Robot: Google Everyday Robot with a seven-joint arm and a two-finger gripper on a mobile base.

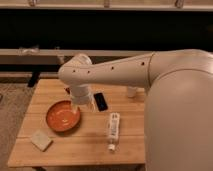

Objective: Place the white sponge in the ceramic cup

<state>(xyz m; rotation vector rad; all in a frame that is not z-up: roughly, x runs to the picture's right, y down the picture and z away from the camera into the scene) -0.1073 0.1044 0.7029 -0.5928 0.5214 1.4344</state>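
The white sponge [41,140] lies flat near the front left corner of the wooden table [85,150]. The ceramic cup [131,91] stands at the back of the table, right of centre, partly hidden behind my white arm. My gripper [85,103] hangs from the wrist over the table's middle, just beyond the right rim of the orange bowl, far from both the sponge and the cup. It is open and holds nothing.
An orange bowl [63,116] sits left of centre. A black flat object [100,101] lies just right of the gripper. A long white tube [114,130] lies toward the front right. A small dark item [67,91] is behind the wrist.
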